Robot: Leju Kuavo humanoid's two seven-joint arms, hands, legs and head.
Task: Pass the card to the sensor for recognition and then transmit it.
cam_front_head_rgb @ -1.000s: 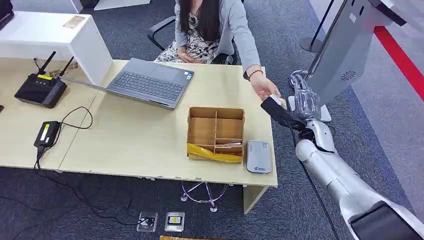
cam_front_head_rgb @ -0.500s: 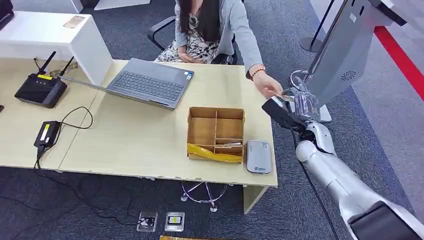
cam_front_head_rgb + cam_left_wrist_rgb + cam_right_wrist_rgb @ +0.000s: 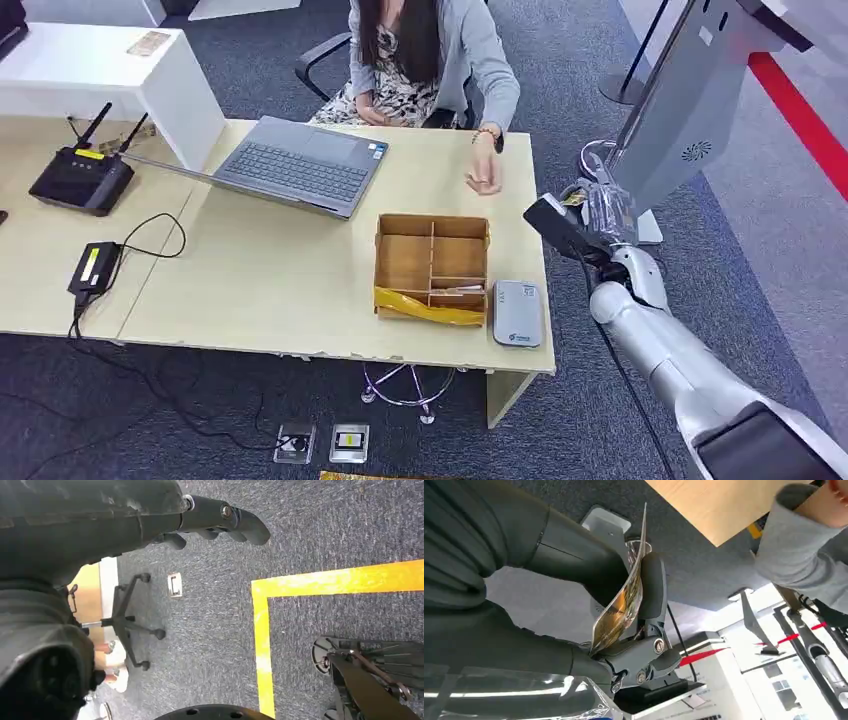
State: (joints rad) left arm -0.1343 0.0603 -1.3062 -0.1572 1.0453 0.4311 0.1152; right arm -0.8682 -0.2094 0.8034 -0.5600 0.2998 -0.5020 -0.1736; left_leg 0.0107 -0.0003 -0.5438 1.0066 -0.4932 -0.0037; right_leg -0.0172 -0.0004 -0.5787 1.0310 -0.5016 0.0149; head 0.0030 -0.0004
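My right hand [image 3: 603,208] hovers just off the table's right end, beside the grey kiosk. It pinches a thin, glossy yellow-brown card [image 3: 620,601] between the thick thumb and the dark fingers [image 3: 652,587], and the card bends slightly. In the head view the card [image 3: 573,198] shows as a small yellowish edge at the hand's left, far side. The grey card sensor [image 3: 517,313] lies flat at the table's front right corner, nearer to me than the hand. My left hand [image 3: 150,510] hangs over the carpet, holding nothing, with its fingers [image 3: 235,519] loosely apart.
A partitioned cardboard box [image 3: 432,265] stands left of the sensor. A seated person's hand [image 3: 483,180] hovers over the table behind the box. An open laptop [image 3: 295,165], a router [image 3: 82,178] and a power brick [image 3: 93,268] lie further left. The kiosk [image 3: 690,95] stands close on the right.
The person placed the card in my right hand, then drew their hand back over the table. My right hand now holds the card alone and has barely moved.
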